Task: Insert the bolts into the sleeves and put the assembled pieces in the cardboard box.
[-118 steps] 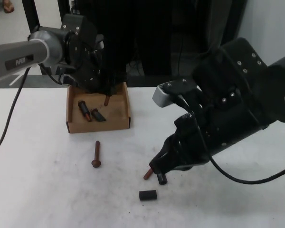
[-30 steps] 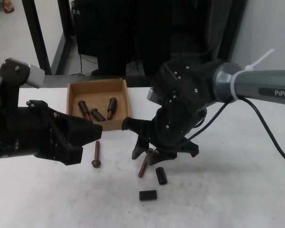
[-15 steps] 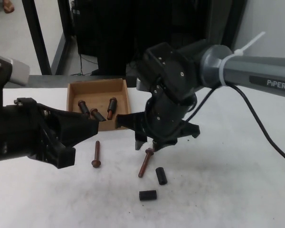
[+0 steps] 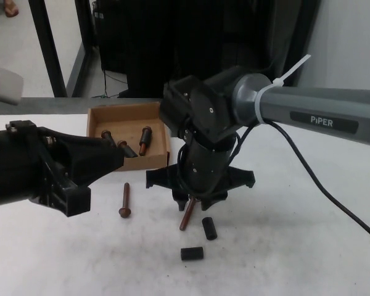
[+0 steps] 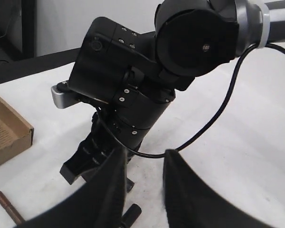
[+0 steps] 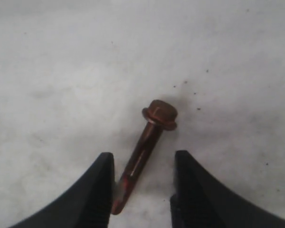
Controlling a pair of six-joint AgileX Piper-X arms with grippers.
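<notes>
Right gripper (image 6: 143, 160) pointing straight down, jaws parted astride bolt (image 6: 151, 129) (lying flat), left gripper (image 5: 143, 157) parted, empty.

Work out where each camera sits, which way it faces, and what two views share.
High view: behind both arms, looking forward and down over the bench; shows both arms and the cardboard box.
Left wrist view: on the left arm's wrist, facing the right arm across the bench; its own left gripper shows, open.
Right wrist view: on the right arm's wrist, looking down at a bolt on the bench; its own right gripper, open, straddles it.
Shared: the high view shows that bolt too.
</notes>
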